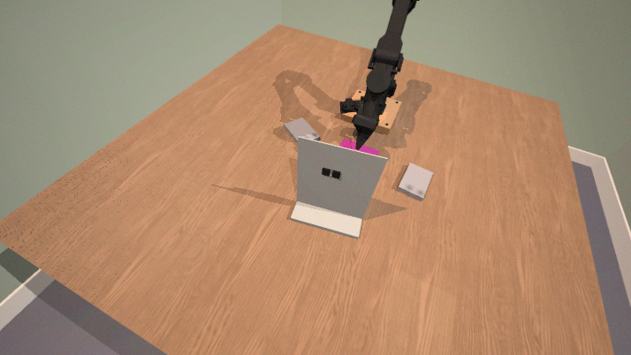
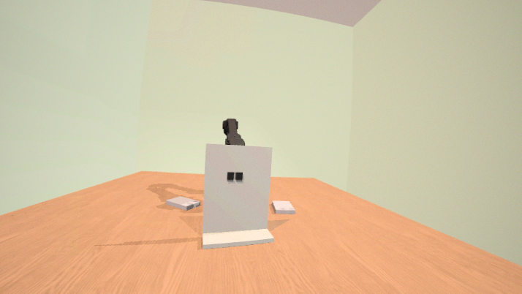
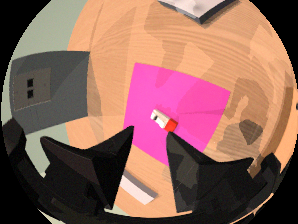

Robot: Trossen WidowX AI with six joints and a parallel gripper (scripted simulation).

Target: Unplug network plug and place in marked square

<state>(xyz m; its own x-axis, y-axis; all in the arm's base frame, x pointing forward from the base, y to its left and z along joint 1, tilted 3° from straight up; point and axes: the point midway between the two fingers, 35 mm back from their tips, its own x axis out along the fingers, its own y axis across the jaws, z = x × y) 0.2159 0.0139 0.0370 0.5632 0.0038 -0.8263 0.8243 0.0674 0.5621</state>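
Note:
The plug (image 3: 162,117), white with a red end, lies askew over the magenta square (image 1: 345,143) (image 3: 145,80) in the wrist view. My gripper (image 1: 358,147) (image 3: 150,132) is open, with both fingertips apart and nothing held between them. The plug's red end is just beyond the right fingertip in the wrist view; whether they touch is unclear. The upright grey panel (image 1: 336,194) (image 2: 235,205) (image 3: 72,102) stands in front of the square and shows two dark openings with no plug in them. In the exterior view the panel hides the gripper, plug and square.
A flat grey box (image 1: 300,127) (image 2: 181,202) lies left of the panel in the top and exterior views, and another box (image 1: 415,180) (image 2: 283,206) lies to its right. The arm's orange base plate (image 1: 393,112) is behind the square. The panel's pale foot (image 1: 327,221) (image 2: 237,239) rests on the table.

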